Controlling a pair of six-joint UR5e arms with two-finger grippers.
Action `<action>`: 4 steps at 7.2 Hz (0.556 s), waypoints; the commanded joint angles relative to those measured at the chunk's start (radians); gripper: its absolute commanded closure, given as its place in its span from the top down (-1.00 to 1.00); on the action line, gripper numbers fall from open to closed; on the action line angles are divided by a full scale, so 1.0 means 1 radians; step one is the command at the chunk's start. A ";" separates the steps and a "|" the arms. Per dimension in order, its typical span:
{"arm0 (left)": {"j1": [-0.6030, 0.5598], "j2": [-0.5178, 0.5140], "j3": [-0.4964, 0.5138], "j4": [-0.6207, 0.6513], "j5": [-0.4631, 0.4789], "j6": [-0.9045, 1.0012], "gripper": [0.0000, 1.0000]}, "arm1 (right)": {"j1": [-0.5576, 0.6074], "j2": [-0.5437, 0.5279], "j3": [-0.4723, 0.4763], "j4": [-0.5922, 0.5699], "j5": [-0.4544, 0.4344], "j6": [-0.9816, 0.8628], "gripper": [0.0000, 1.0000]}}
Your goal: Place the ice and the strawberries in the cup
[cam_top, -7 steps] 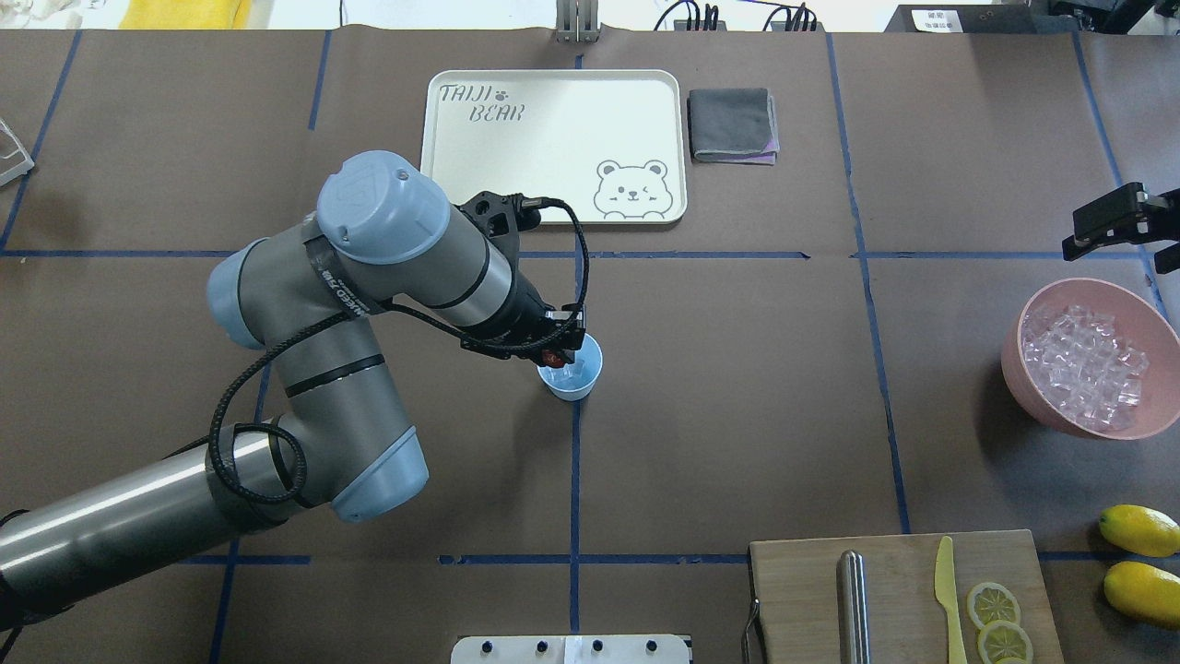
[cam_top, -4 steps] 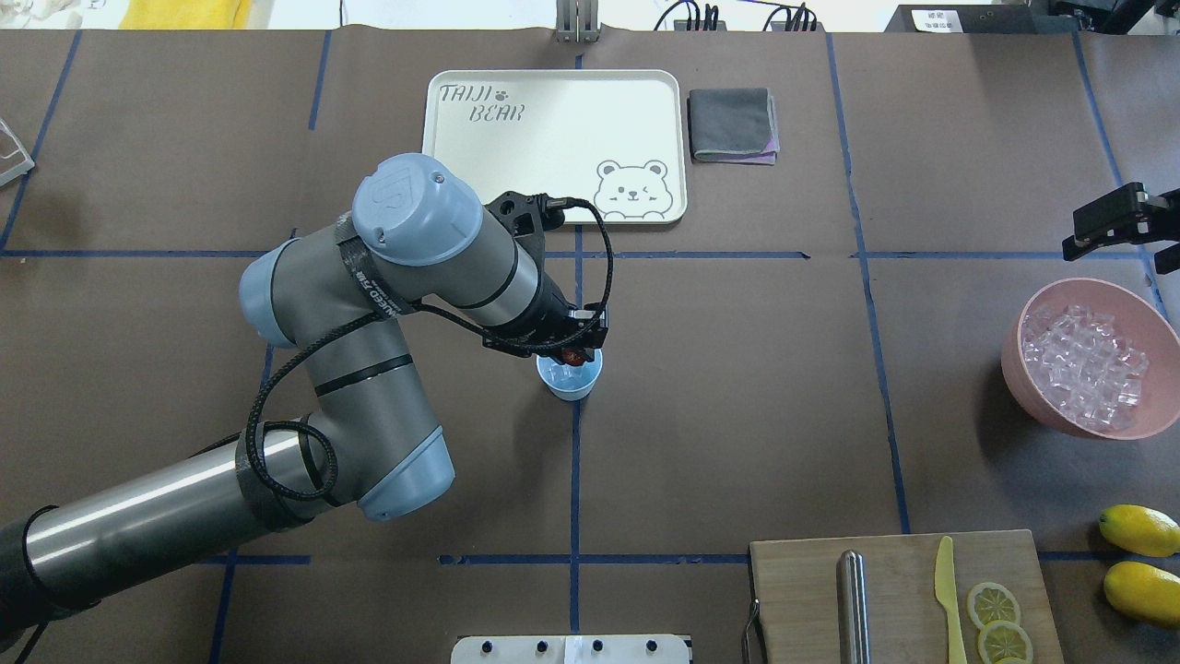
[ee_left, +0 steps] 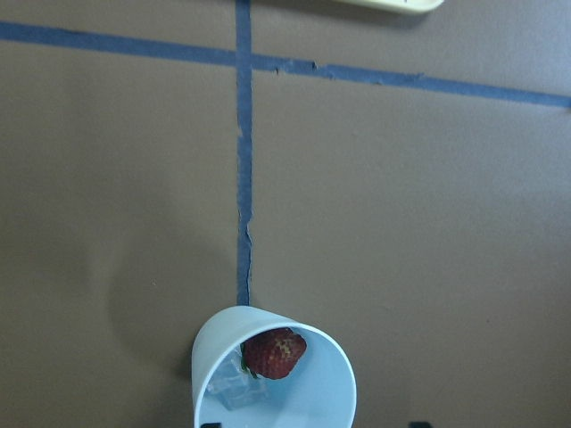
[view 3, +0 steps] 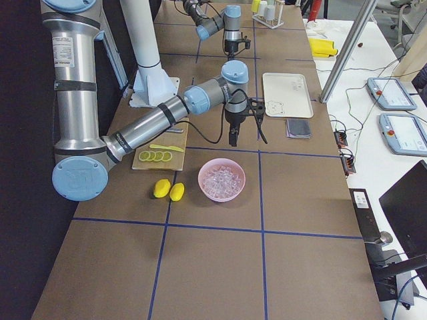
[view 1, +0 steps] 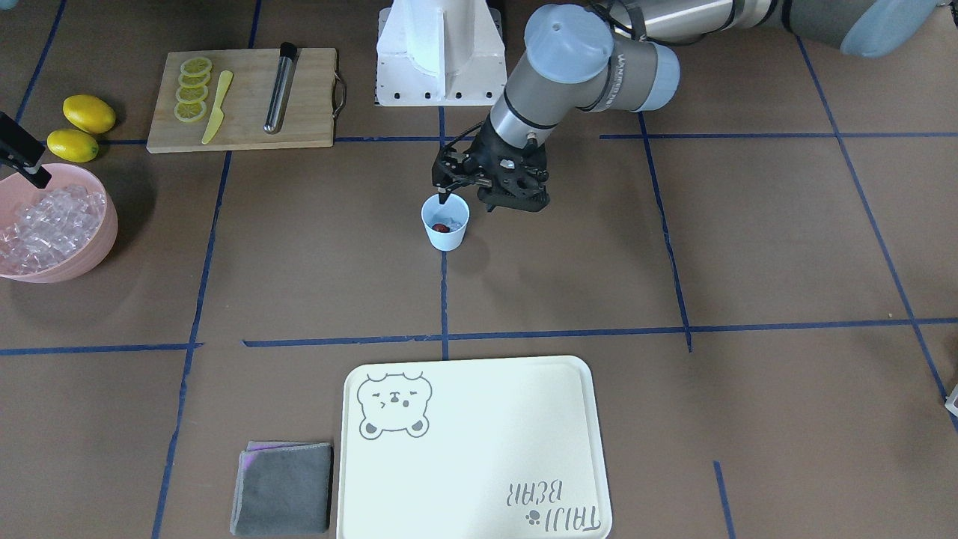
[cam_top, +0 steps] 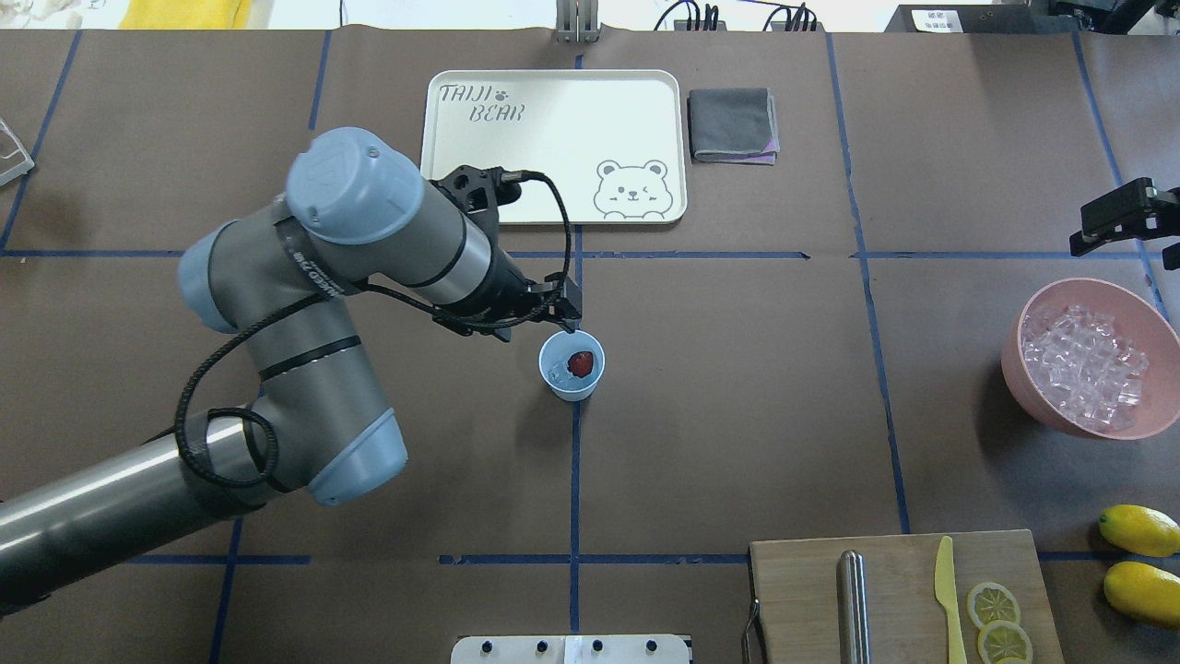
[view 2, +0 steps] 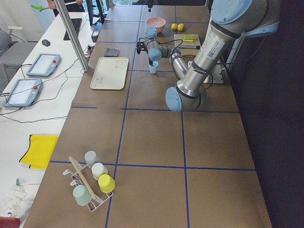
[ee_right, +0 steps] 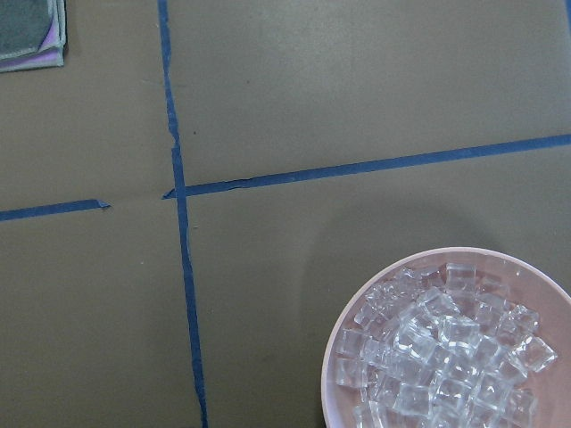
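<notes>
The pale-blue cup (cam_top: 572, 380) stands upright at the table's middle. One dark-red strawberry (cam_top: 581, 363) lies inside it on clear ice (cam_top: 556, 373). The left wrist view shows the cup (ee_left: 317, 392), the strawberry (ee_left: 275, 353) and an ice cube (ee_left: 234, 389) from above. My left gripper (cam_top: 567, 319) hovers open and empty just above the cup, at its far-left rim; it also shows in the front view (view 1: 465, 198) over the cup (view 1: 446, 232). My right gripper (cam_top: 1120, 219) hangs beyond the pink bowl (cam_top: 1032, 398) of ice cubes (cam_top: 1088, 364); its jaws do not show clearly.
A cream bear tray (cam_top: 553, 148) and a folded grey cloth (cam_top: 733, 124) lie at the far side. A wooden cutting board (cam_top: 802, 590) with a metal rod, yellow knife and lemon slices sits front right. Two lemons (cam_top: 1138, 530) lie beside it.
The left gripper held the strawberry over the cup; it has let go, the berry now lies in the cup, and the gripper has drawn back up and to the left.
</notes>
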 commanded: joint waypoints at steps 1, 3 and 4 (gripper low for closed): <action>-0.092 0.183 -0.081 0.033 -0.026 0.233 0.62 | 0.068 0.001 -0.056 -0.007 0.001 -0.145 0.99; -0.207 0.326 -0.197 0.279 -0.027 0.634 0.62 | 0.172 0.007 -0.145 -0.010 0.045 -0.354 0.99; -0.296 0.415 -0.261 0.394 -0.027 0.873 0.63 | 0.215 0.009 -0.194 -0.012 0.084 -0.463 0.99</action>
